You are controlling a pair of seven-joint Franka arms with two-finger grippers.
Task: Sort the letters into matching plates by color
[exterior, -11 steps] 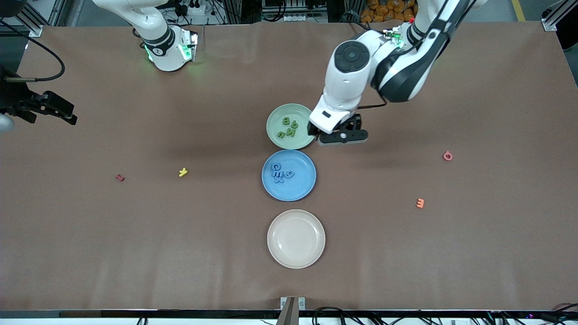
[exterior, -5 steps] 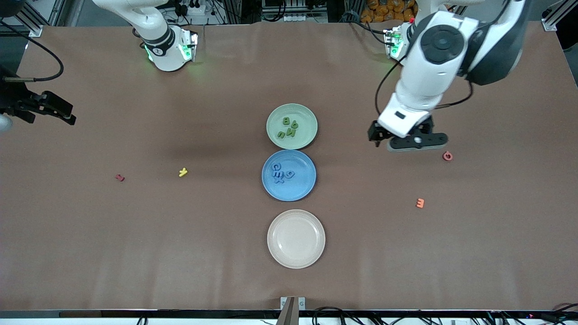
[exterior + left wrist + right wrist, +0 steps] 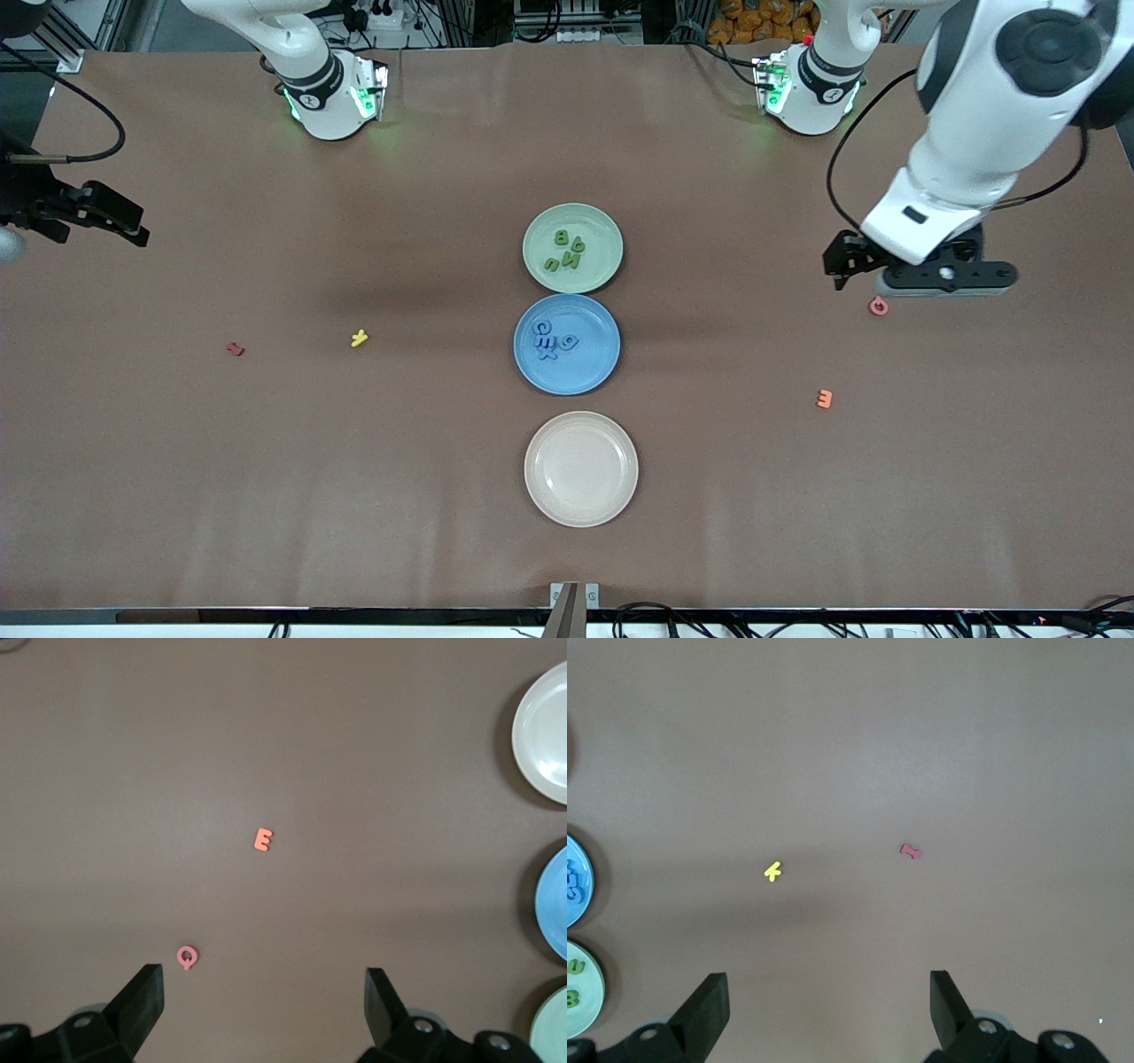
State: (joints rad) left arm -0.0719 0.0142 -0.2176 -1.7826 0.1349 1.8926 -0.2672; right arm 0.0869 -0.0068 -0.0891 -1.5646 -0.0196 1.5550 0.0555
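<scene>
The pale green plate [image 3: 572, 248] holds several green letters. The blue plate [image 3: 567, 344], nearer the camera, holds several blue letters. Loose on the table lie a pink letter [image 3: 878, 306], an orange E [image 3: 824, 399], a yellow letter [image 3: 359, 338] and a red letter [image 3: 235, 349]. My left gripper [image 3: 946, 278] hangs open and empty above the table, just beside the pink letter [image 3: 187, 957]; the orange E [image 3: 263, 840] lies farther out. My right gripper [image 3: 824, 1010] waits open and empty, high over the right arm's end, looking down on the yellow letter [image 3: 772, 872] and the red letter [image 3: 911, 851].
A cream plate [image 3: 581, 469] with nothing in it sits nearest the camera, in line with the other two plates. Brown paper covers the whole table. A black cable loops under the left arm's wrist [image 3: 837, 190].
My left gripper has swung from beside the green plate toward the left arm's end of the table, and is still moving above the pink letter. The right arm and all letters have stayed put.
</scene>
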